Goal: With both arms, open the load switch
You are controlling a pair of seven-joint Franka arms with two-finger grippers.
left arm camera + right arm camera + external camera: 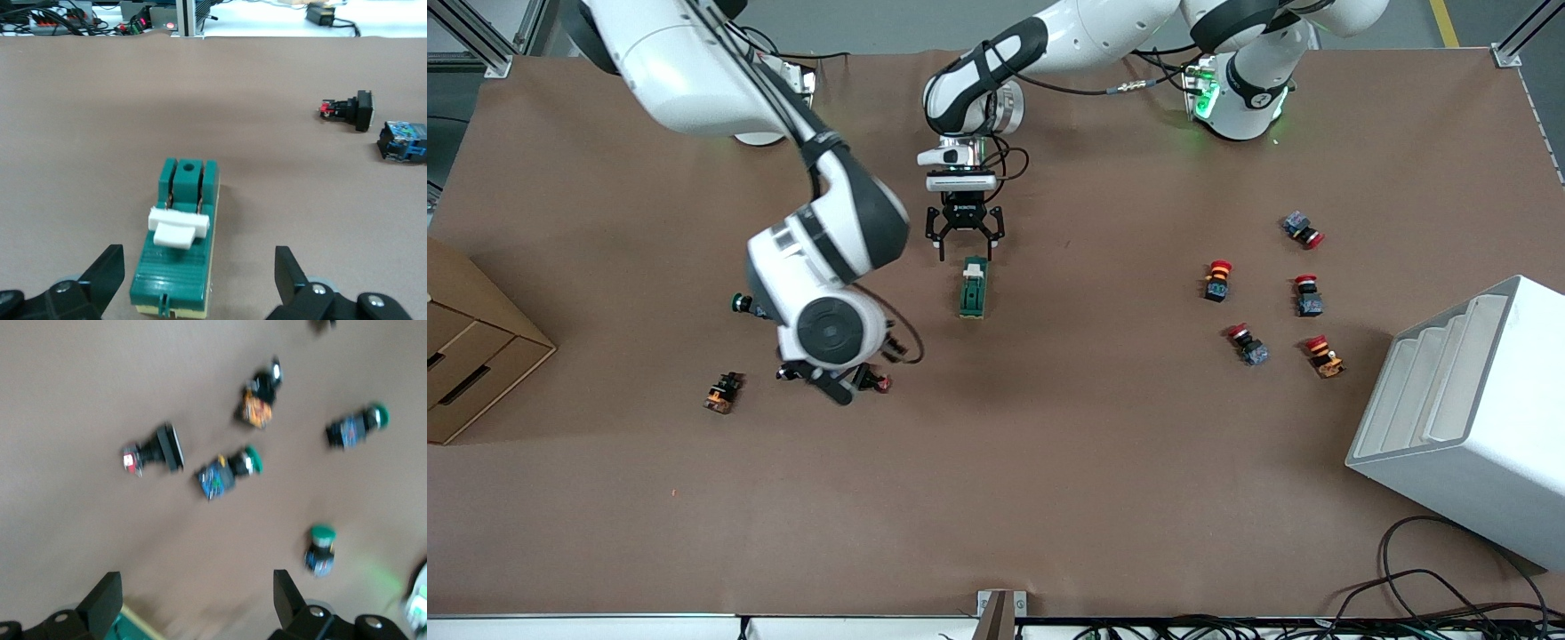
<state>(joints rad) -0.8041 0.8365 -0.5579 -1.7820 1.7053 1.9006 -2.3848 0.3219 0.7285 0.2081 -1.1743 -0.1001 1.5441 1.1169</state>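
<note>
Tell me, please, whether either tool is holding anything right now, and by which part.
Nothing is held. The left tool hangs open over the dark green rectangular load switch; the right tool is open over the green-capped push buttons.

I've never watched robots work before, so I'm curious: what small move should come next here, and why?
Probably the left gripper should ease down so its open fingers straddle the load switch, which lies just beneath it with the white handle untouched. The right gripper, also open, hangs over the green-capped push buttons toward the right arm's end, not yet at the switch.
</note>
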